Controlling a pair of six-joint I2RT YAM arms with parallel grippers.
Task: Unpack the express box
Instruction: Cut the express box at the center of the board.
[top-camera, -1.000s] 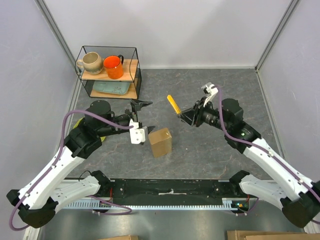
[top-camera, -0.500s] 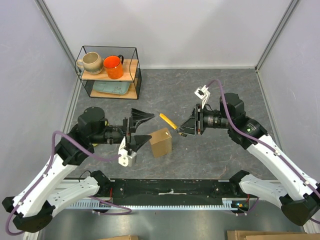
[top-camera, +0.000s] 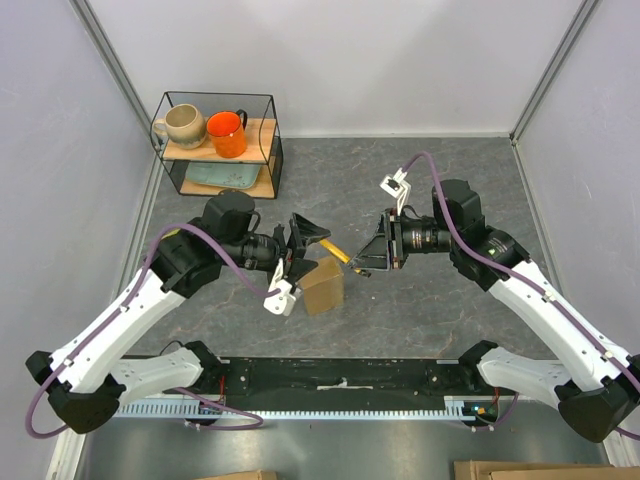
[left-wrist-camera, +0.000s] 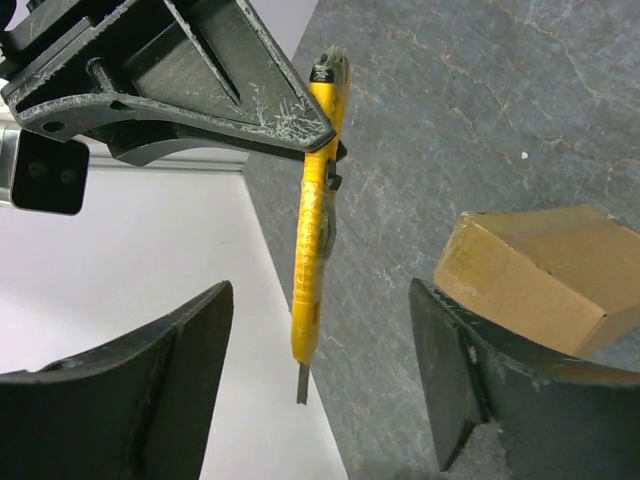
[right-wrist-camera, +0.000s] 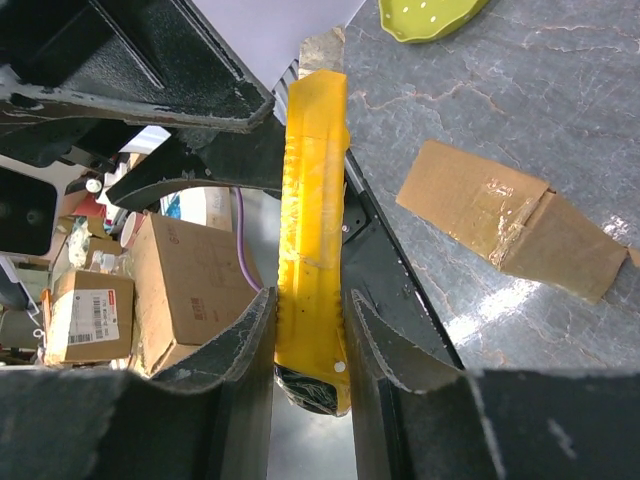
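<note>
The express box, small brown cardboard with clear tape, lies on the grey table near the middle front. It also shows in the left wrist view and the right wrist view. My right gripper is shut on a yellow utility knife and holds it well above the table. The knife's handle sits between the right fingers, and a short blade sticks out of it. My left gripper is open and empty, just left of the box. The knife tip hangs between its spread fingers.
A black wire shelf stands at the back left with a beige mug, an orange mug and a teal tray. A green plate lies left of the box. Walls close in the table's sides.
My left gripper has swung right and forward, up to the box and around the knife's tip. My right gripper has carried the knife a little left and down towards the box.
</note>
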